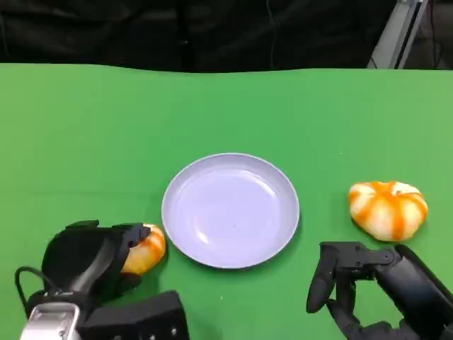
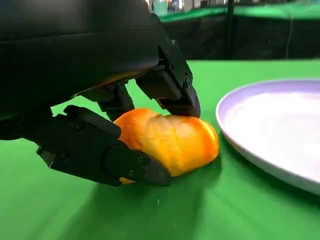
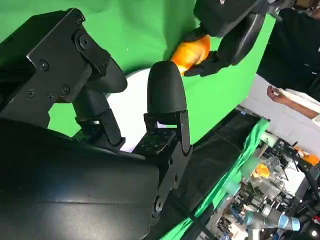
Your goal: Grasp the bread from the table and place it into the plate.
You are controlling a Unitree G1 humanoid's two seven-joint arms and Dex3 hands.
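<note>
Left hand [image 2: 100,135] fingers clamp the bread [image 2: 167,142] at plate's [image 1: 230,210] eight o'clock — likely light, soft, squashable; right hand [image 1: 368,287] empty.

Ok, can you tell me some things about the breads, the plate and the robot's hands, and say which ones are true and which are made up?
1. The left hand grips a bread. True.
2. That bread is already in the plate. False: it is on the green table, beside the plate.
3. The right hand holds the striped bread. False: that hand holds nothing.
4. The plate has no bread in it. True.
</note>
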